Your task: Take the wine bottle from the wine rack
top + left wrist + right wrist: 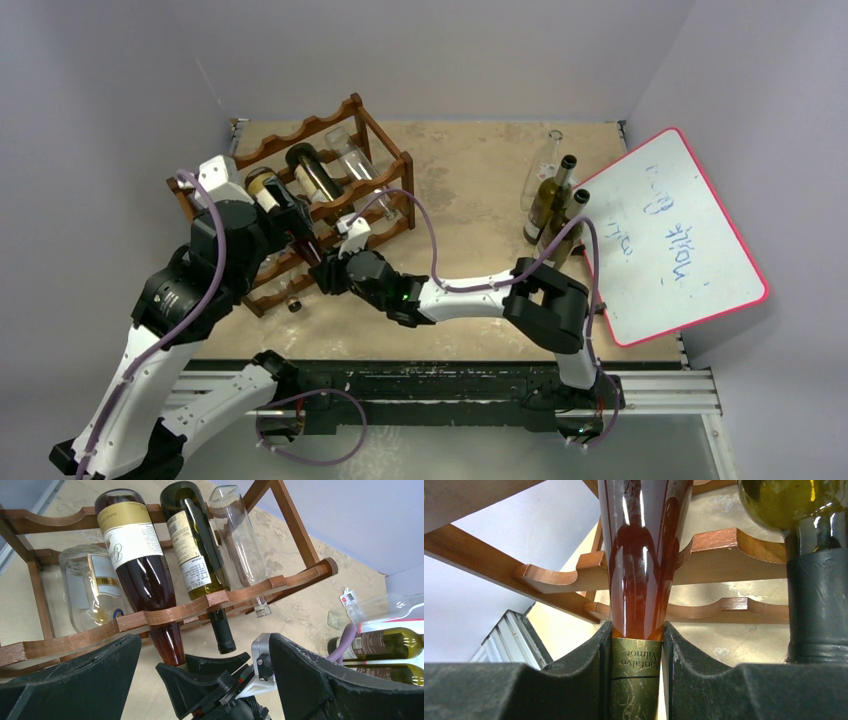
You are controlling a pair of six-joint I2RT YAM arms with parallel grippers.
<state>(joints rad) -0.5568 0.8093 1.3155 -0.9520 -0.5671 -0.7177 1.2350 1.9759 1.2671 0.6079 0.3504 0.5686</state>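
At the wine rack (300, 134), right gripper (327, 271) clamps the amber wine bottle (134, 540) by its neck; withdrawal not yet done; left gripper (202, 650) spread wide, empty.

The green bottle (818, 595) lies just beside the wine bottle (641, 555) (scalloped rail (734, 555) behind both); narrow gap between.

Back wall (430, 50): plain pale lilac-grey, meeting a side wall (760, 90) of the same colour at the far right corner
Table (480, 190): tan mottled top, metal edging along the left side
Near edge: aluminium rail (660, 385) running along it
Whiteboard (680, 240): red-rimmed, tilted at the table's right edge, blue scribbles
Light: soft, even
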